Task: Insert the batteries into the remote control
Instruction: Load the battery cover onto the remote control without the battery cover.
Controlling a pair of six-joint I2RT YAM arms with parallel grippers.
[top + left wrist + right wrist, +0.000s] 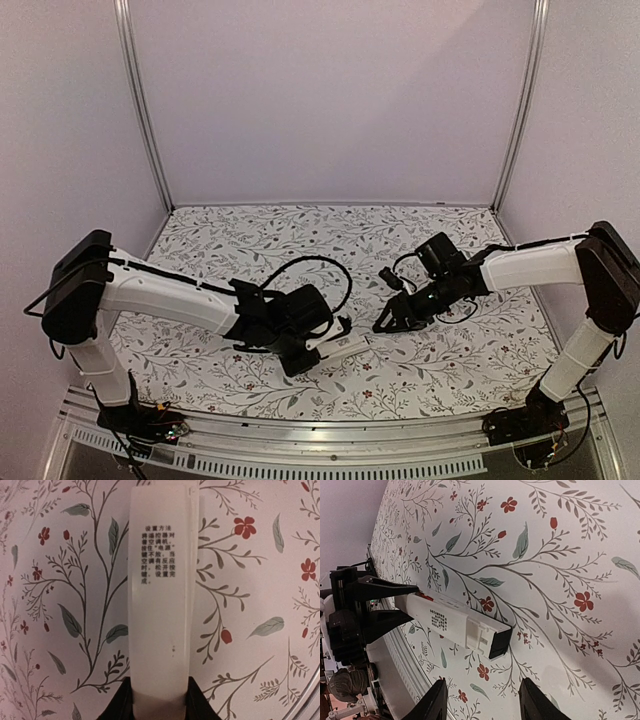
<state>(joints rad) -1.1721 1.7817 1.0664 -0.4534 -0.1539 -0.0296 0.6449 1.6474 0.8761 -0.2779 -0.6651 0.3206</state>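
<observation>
The remote control [161,605] is a long white bar showing its back with printed text. My left gripper [161,700] is shut on its near end and holds it just above the floral cloth. In the top view the remote control [345,347] points right from the left gripper [322,345]. The right wrist view shows the remote control [450,622] with a black end face and an open recess near that end. My right gripper [482,700] stands open a short way from that end, nothing between its fingers [435,702]. The right gripper [385,322] hangs low over the table. No batteries show in any view.
A floral cloth [300,240] covers the table. A metal rail [330,425] runs along the near edge, close under the remote in the right wrist view. Pale walls with metal posts [145,110] close the back and sides.
</observation>
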